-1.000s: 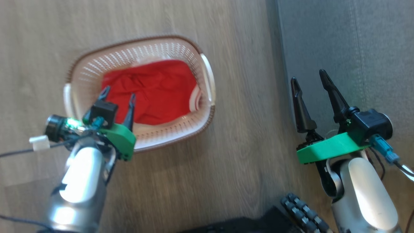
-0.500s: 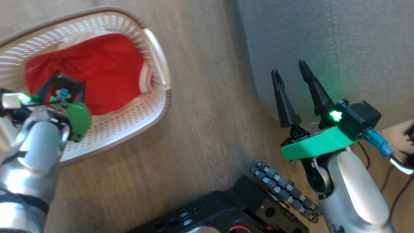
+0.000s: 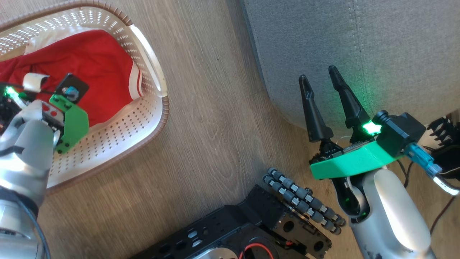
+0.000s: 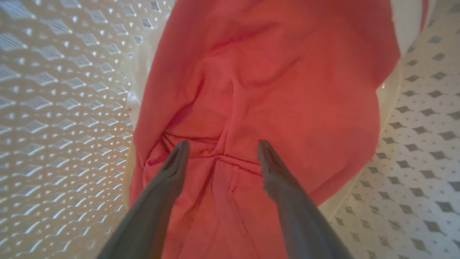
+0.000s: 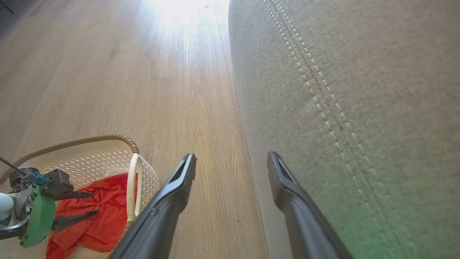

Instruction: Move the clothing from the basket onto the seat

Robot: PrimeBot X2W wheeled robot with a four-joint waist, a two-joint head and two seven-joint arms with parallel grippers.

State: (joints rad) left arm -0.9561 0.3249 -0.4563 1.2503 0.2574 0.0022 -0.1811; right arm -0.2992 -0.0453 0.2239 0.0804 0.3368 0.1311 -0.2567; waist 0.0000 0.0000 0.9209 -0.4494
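Observation:
The cream basket (image 3: 151, 108) stands on the floor at the upper left with the red clothing (image 3: 82, 61) heaped inside; white-striped trim (image 3: 136, 81) shows at its right edge. My left gripper (image 4: 222, 144) is open, reaching down into the basket, its fingertips just above or touching the red clothing (image 4: 273, 90). In the right wrist view the left gripper (image 5: 90, 204) is spread over the clothing (image 5: 104, 219). My right gripper (image 3: 318, 73) is open and holds nothing, hovering at the left edge of the grey seat (image 3: 359, 43). The seat (image 5: 359, 108) has a line of pale stitching.
Wooden floor (image 3: 215, 126) runs between the basket and the seat. My black base with its roller wheel (image 3: 302, 198) lies at the bottom centre. Dark cables (image 3: 442, 144) hang at the far right. Perforated basket walls (image 4: 54, 90) close in on both sides of the left gripper.
The head camera has swung, so the basket sits further left in the picture. My left gripper has dipped deeper into the basket over the clothing. The right gripper stays open by the seat.

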